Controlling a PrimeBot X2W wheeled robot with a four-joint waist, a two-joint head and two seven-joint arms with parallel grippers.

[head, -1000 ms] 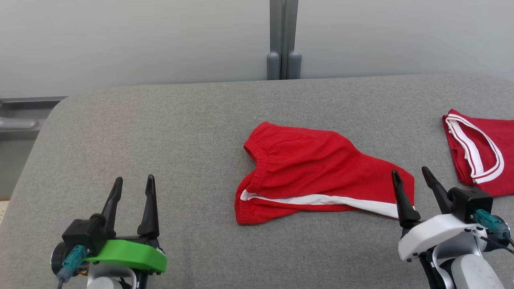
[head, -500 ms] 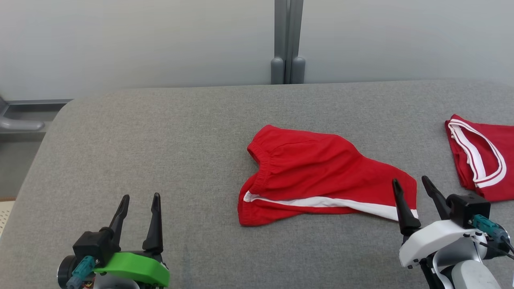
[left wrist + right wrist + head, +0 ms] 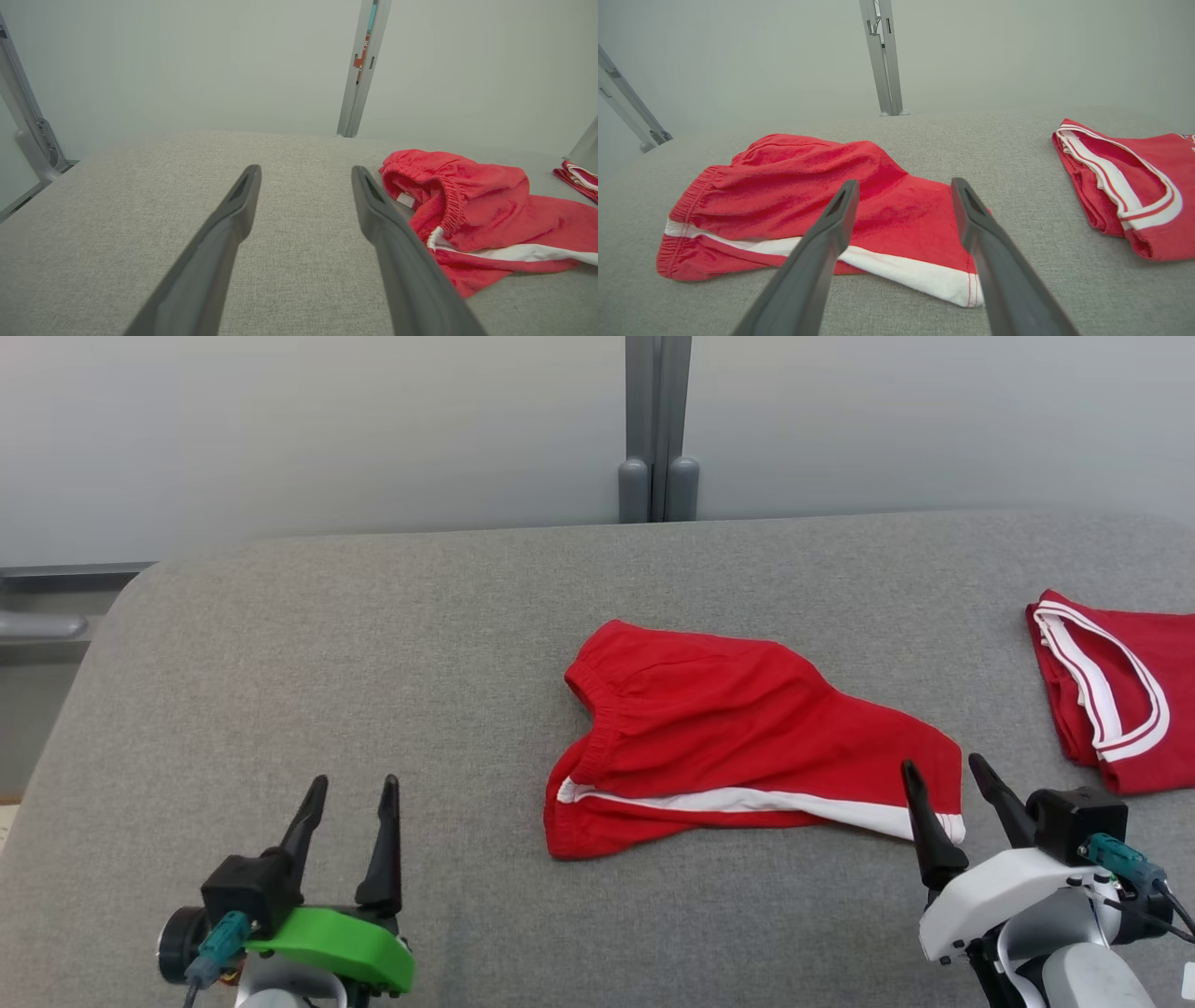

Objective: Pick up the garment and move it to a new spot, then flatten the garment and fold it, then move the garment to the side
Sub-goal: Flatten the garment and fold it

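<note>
The garment [image 3: 738, 728] is a pair of red shorts with a white side stripe, lying crumpled on the grey table [image 3: 373, 644], a little right of centre. Its elastic waistband faces left [image 3: 472, 210]. My left gripper [image 3: 356, 782] stands open near the front left, well apart from the cloth; in its wrist view [image 3: 306, 169] bare table lies between the fingers. My right gripper [image 3: 941, 763] is open just short of the shorts' right leg hem. Its wrist view [image 3: 904, 182] has the red cloth [image 3: 808, 186] between and beyond the fingers.
A second red garment with white trim [image 3: 1111, 691] lies folded at the table's right edge [image 3: 1125, 186]. A grey post [image 3: 658, 429] stands behind the table against a pale wall. Open grey table spreads to the left and far side.
The head camera bobbed and came back. My left gripper shifted right and drew back toward me. The right gripper pulled back slightly. The shorts lie as before.
</note>
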